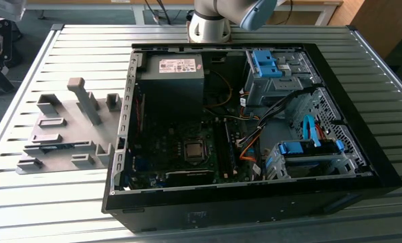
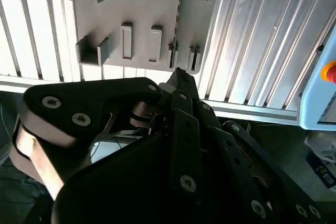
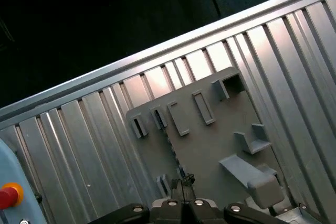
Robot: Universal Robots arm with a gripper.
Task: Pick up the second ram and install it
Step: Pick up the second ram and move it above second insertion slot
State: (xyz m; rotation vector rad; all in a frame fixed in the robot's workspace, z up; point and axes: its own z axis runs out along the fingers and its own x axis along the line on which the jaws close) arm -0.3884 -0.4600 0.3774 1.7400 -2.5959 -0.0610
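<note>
The second ram (image 1: pixel 54 147) lies as a thin dark strip in a slot of the grey fixture plate (image 1: pixel 66 126), at the exterior view's left beside the open computer case (image 1: pixel 255 197). In both wrist views it shows edge-on as a thin dark line, the ram (image 2: pixel 179 9) (image 3: pixel 169 148) running between small grey holder blocks. My gripper (image 2: pixel 178 74) (image 3: pixel 184 182) hangs well above the plate, over one end of the stick. Its black fingers (image 2: pixel 185 124) meet at the tips, shut with nothing between them. The long memory slots (image 1: pixel 225 147) run beside the processor socket (image 1: pixel 194 150).
The case holds a power supply (image 1: pixel 172 76), blue drive cages (image 1: pixel 269 63) and loose orange and black cables (image 1: pixel 251 142). Tall grey blocks (image 1: pixel 86 98) stand up from the fixture plate. The arm's base (image 1: pixel 210 25) stands behind the case. A red button (image 3: pixel 6 195) sits past the table's edge.
</note>
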